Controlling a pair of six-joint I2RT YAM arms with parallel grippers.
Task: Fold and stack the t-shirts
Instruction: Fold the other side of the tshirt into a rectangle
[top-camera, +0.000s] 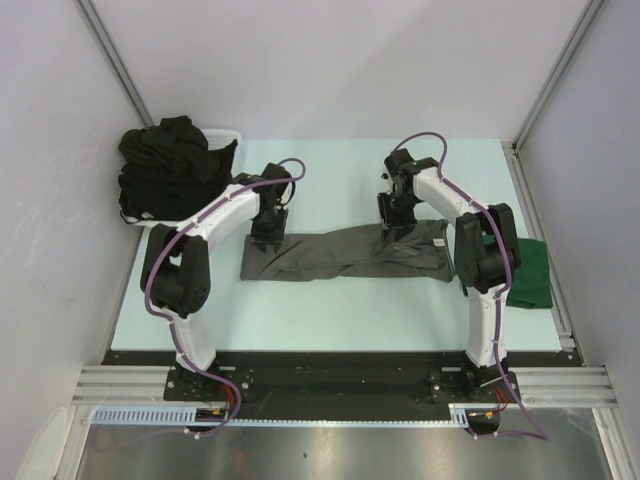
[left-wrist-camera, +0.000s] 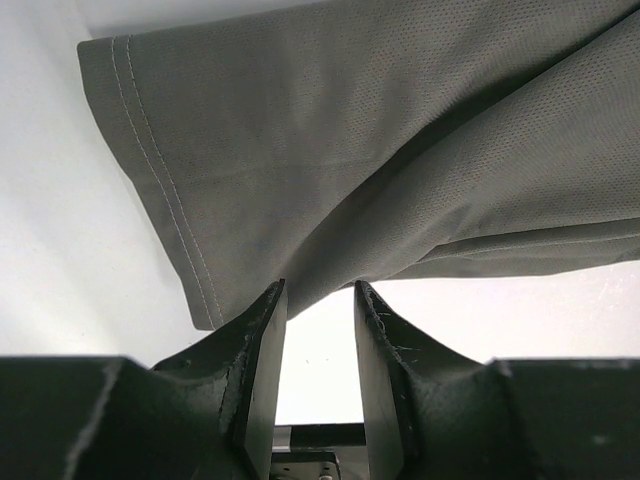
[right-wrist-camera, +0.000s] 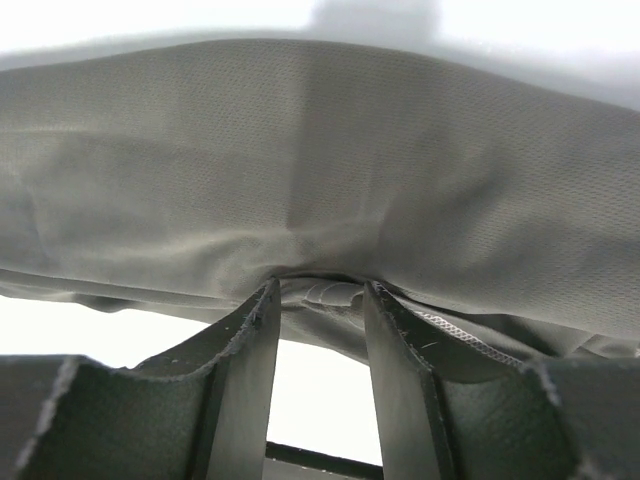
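Grey t-shirt (top-camera: 340, 255) lies stretched L–R across mid tabletop (top-camera: 330, 320) as a long narrow band, stitched hem at L end. L gripper (left-wrist-camera: 318, 295) narrow, tips over the shirt edge beside the hem. R gripper (right-wrist-camera: 320, 290) narrow, fabric bunched btw. tips. Open tabletop strips run in front of and behind the band. Green t-shirt (top-camera: 532, 272) at R edge. Black t-shirts (top-camera: 170, 165) heaped in basket (top-camera: 230, 136), far-L corner.

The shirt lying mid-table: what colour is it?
The shirt is grey; clearest in left wrist view.
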